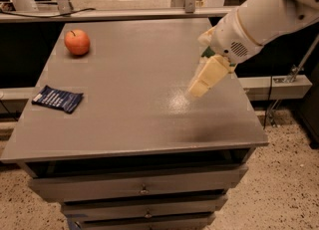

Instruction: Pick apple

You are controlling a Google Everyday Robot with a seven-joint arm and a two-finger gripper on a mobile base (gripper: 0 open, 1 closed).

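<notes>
The apple (77,42) is small, round and orange-red with a short dark stem. It sits on the grey table top (129,94) near the far left corner. My white arm reaches in from the upper right. The gripper (204,78) hangs over the right half of the table, pointing down and left, well to the right of the apple and apart from it. Nothing shows in its grasp.
A dark blue packet (57,98) lies near the table's left edge. A green sponge (205,52) is mostly hidden behind the arm at the far right. Drawers (143,189) sit below the table front. A rail (124,14) runs behind the table.
</notes>
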